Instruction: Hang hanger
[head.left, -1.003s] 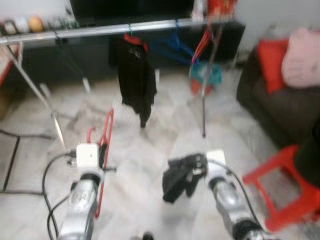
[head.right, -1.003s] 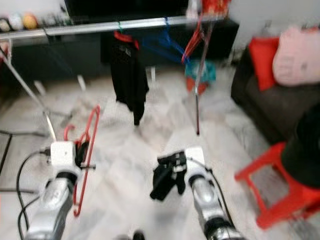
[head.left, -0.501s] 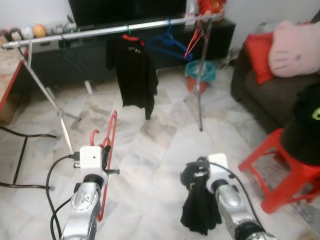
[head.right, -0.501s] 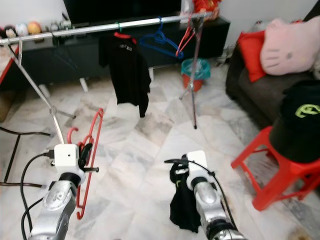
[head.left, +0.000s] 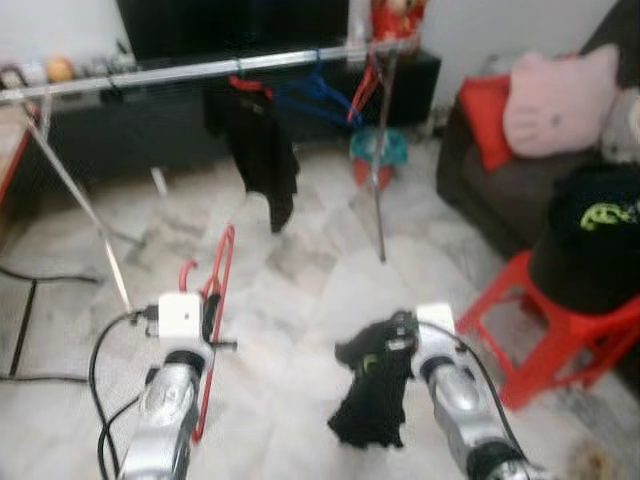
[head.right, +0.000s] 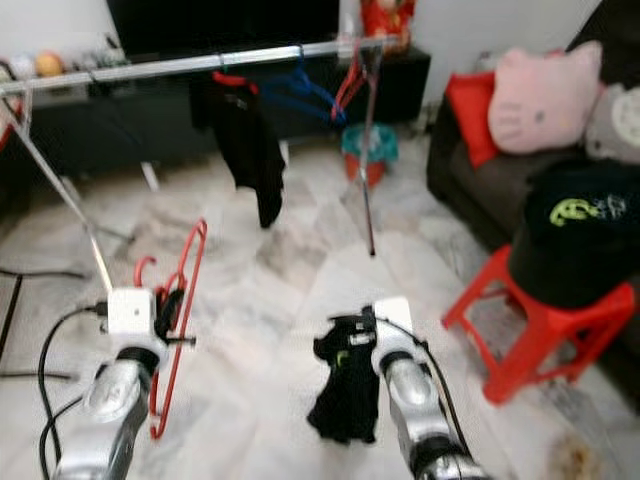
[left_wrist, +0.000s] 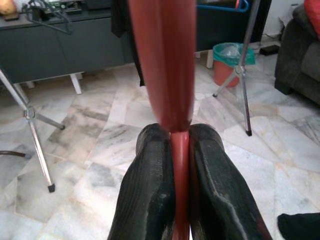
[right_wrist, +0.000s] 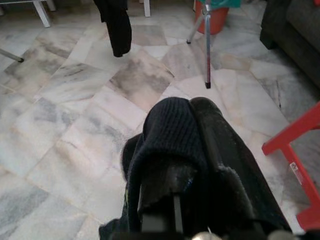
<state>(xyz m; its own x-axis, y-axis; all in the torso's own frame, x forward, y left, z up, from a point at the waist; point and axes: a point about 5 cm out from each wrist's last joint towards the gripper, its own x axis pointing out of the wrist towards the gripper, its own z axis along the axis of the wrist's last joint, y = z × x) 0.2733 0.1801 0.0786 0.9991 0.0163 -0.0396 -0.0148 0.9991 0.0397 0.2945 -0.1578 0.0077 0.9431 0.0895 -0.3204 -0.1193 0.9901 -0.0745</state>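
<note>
I have the left gripper (left_wrist: 179, 150) clamped on a thin red plastic hanger (head.left: 214, 300), which stands roughly upright in front of the left arm with its hook (head.left: 184, 270) curling beside the white wrist box. Through the left wrist camera, the two black fingers (left_wrist: 150, 185) press tight against the hanger's red bar from both sides.

My right gripper (head.left: 395, 345) is closed on a dark black knitted garment (head.left: 370, 400) that droops from the fingers over the pale marble floor (head.left: 290, 290); the right wrist camera shows the cloth draped over the fingers.

Ahead stands a long silver clothes rail (head.left: 200, 70) on angled metal legs, well apart from both grippers. A black shirt (head.left: 255, 140) hangs from it on a green hanger, and beside that hang an empty blue hanger (head.left: 315, 90) and a red one (head.left: 362, 82) near the rail's upright pole. A teal and red bin (head.left: 378, 155) sits behind the pole.

On my right I see a red plastic stool (head.left: 560, 330) with a black garment bearing a green logo (head.left: 590, 235) heaped on it, and a dark sofa (head.left: 490, 190) with a red cushion (head.left: 485, 120) and a pink plush cushion (head.left: 560, 100).
</note>
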